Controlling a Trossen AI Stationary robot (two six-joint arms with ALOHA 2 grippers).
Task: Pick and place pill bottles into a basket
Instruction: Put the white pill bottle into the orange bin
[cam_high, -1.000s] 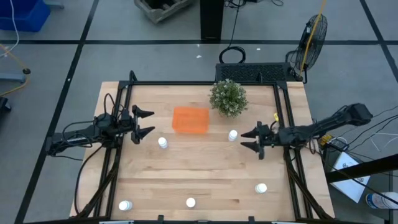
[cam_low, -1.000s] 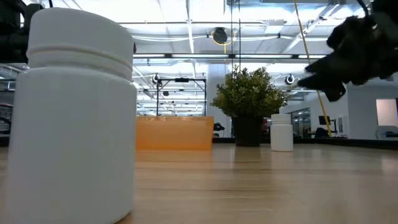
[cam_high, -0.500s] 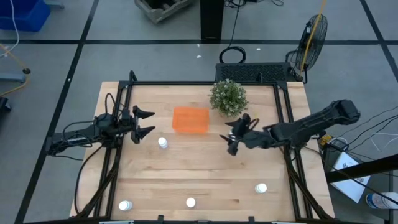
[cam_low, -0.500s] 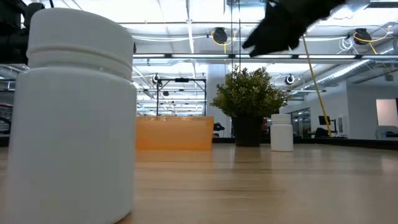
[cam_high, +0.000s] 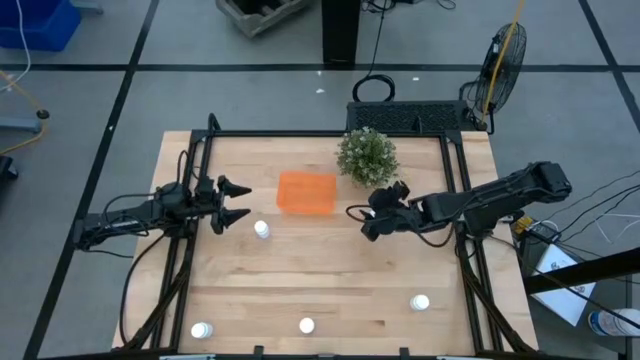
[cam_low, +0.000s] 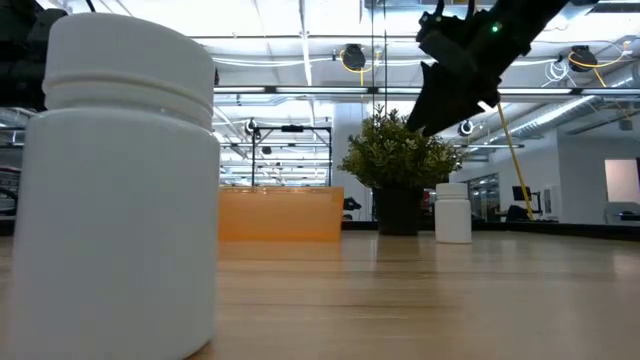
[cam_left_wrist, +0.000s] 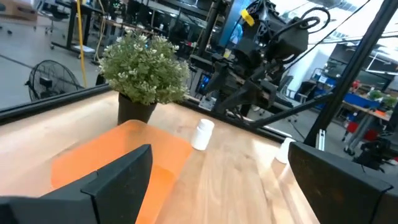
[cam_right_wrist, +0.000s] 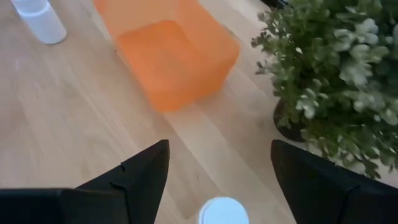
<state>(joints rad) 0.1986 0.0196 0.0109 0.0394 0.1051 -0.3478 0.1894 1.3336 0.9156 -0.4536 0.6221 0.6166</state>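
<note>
The orange basket sits on the table at the far middle, beside the bushy plant. My right gripper is open and hangs above a white pill bottle near the plant. Its fingers stand on either side of the bottle, above it and clear of it. In the high view the gripper hides this bottle. My left gripper is open and empty, left of the basket, close to another bottle. More bottles stand upright near the front edge.
The plant stands right beside my right gripper on its far side. A black frame runs around the table's edges. The nearest bottle fills the low view's left. Bare wood lies between the basket and the front bottles.
My right gripper has gone from near the table's right edge toward the left, coming over the bottle by the plant, and has tipped its fingers downward. It has stayed open. No bottle has moved.
</note>
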